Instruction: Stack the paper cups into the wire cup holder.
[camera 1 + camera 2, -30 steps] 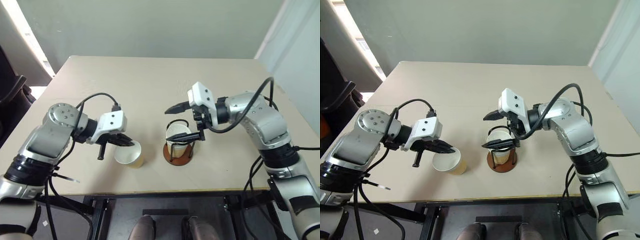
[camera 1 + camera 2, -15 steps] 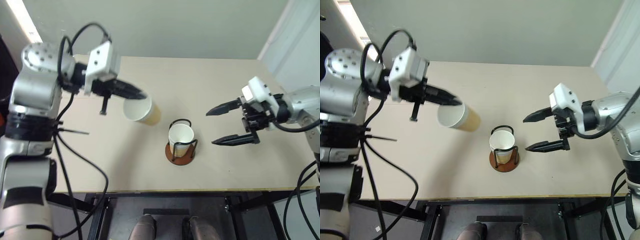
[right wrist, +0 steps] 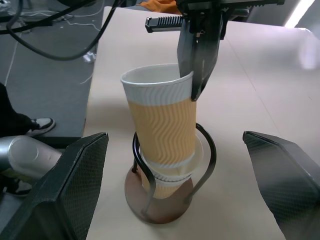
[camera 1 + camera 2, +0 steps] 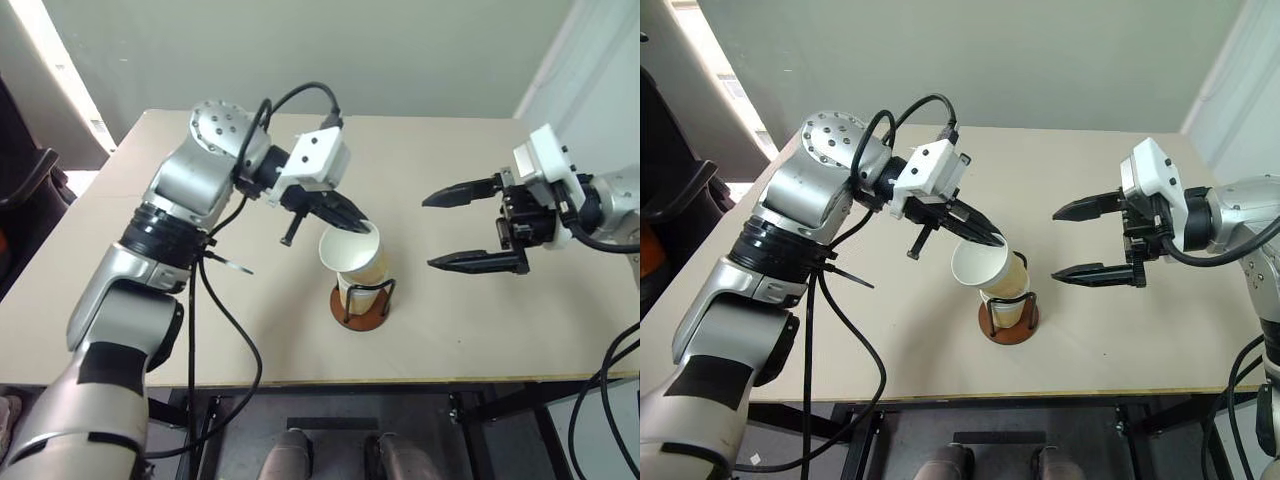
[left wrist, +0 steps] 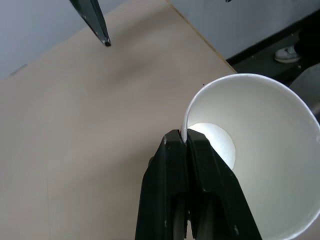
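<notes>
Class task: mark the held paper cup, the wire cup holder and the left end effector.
held paper cup [image 4: 362, 262], left eye view, ribbed side
wire cup holder [image 4: 359, 315], left eye view, disc base
left end effector [image 5: 186, 145], left wrist view, fingertips on cup rim

The left arm is reached across toward the middle, and the left gripper [image 4: 362, 226] is angled downward with its two black fingers [image 5: 187, 165] pinched tight on the rim of a paper cup [image 4: 352, 259]. The right gripper [image 4: 432, 232] is held off to the side, pointed inward, its jaws spread wide and nothing gripped.
</notes>
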Controlling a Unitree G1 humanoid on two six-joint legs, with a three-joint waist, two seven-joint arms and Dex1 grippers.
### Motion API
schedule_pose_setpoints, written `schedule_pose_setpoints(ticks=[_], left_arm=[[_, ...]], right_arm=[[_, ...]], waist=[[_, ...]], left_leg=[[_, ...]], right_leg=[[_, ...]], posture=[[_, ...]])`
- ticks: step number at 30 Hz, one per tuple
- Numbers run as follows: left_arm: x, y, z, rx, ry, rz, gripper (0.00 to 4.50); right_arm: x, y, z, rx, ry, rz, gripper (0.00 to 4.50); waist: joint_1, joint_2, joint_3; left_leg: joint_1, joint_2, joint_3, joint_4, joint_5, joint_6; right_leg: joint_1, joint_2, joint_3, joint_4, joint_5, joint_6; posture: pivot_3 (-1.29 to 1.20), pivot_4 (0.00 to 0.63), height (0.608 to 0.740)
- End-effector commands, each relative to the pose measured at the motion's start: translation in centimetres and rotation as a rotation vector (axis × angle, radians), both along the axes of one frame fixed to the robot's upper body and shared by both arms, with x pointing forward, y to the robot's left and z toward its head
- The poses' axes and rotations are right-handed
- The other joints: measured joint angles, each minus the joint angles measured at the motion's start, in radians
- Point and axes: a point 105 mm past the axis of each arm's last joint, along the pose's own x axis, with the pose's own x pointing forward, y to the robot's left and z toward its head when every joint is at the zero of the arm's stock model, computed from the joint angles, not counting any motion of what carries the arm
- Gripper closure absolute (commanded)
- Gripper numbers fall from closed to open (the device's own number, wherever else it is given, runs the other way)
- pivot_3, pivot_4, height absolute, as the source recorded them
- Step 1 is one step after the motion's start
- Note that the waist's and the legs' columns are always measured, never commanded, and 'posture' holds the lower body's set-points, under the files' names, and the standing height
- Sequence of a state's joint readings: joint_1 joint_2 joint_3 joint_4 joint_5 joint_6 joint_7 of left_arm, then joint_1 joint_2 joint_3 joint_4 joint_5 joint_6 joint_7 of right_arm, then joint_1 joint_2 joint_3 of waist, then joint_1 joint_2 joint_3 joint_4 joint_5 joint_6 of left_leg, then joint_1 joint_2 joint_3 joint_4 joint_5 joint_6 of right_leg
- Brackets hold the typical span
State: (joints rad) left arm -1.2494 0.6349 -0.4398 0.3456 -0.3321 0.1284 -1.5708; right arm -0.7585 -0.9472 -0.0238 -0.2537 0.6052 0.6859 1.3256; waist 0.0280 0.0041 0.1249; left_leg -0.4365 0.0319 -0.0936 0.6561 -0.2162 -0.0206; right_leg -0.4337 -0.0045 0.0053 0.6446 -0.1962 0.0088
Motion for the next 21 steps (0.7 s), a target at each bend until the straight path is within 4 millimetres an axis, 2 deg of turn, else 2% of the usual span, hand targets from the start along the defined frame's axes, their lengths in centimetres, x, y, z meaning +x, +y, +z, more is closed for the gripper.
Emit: schedule_pose_setpoints(ticks=[1,6,15,16,18,21], left_arm=[[-0.4,0.0,0.1,0.041,-0.025,-0.050,4.46],[0.3,-0.2,-0.6,0.075,-0.049,-0.029,4.46],[0.5,-1.3,-1.1,0.064,-0.023,-0.021,4.46],[0.6,-1.4,-1.1,0.061,-0.021,-0.017,4.07],[0.8,-1.6,-1.2,0.066,-0.019,-0.006,3.55],[1.2,-1.8,-1.5,0.068,-0.030,0.012,2.46]], right_arm=[[-0.7,-0.1,1.1,0.004,-0.057,-0.005,0.00],[-0.7,-0.3,0.8,-0.008,-0.056,-0.026,0.00],[-0.6,-0.1,0.7,-0.009,-0.056,-0.026,0.00],[-0.5,0.0,0.7,-0.009,-0.056,-0.026,0.00],[-0.5,0.0,0.6,-0.011,-0.054,-0.026,0.00],[-0.4,0.1,0.5,-0.012,-0.051,-0.024,0.00]], waist=[[0.000,0.000,0.000],[0.001,0.000,0.000],[0.005,0.000,0.000],[0.005,0.000,0.000],[0.005,0.000,0.000],[0.005,0.000,0.000]], left_leg=[[0.000,0.000,0.000,0.001,0.000,0.000],[-0.001,0.000,0.000,0.008,-0.002,0.003],[0.000,-0.002,0.000,0.010,-0.003,0.006],[0.000,-0.001,0.000,0.010,-0.003,0.006],[0.000,-0.001,0.001,0.010,-0.003,0.006],[0.000,-0.001,0.001,0.010,-0.003,0.006]], right_leg=[[0.000,0.000,0.000,0.000,0.000,0.001],[0.004,0.000,0.000,-0.001,0.000,0.003],[0.006,-0.001,0.002,-0.002,0.002,0.006],[0.006,-0.001,0.002,-0.002,0.002,0.006],[0.006,-0.001,0.002,-0.002,0.002,0.006],[0.006,-0.001,0.002,-0.002,0.002,0.006]], posture=[[0.00,0.150,0.740],[0.00,0.150,0.740],[0.00,0.150,0.740],[0.00,0.150,0.740],[0.00,0.150,0.740],[0.00,0.150,0.740]])
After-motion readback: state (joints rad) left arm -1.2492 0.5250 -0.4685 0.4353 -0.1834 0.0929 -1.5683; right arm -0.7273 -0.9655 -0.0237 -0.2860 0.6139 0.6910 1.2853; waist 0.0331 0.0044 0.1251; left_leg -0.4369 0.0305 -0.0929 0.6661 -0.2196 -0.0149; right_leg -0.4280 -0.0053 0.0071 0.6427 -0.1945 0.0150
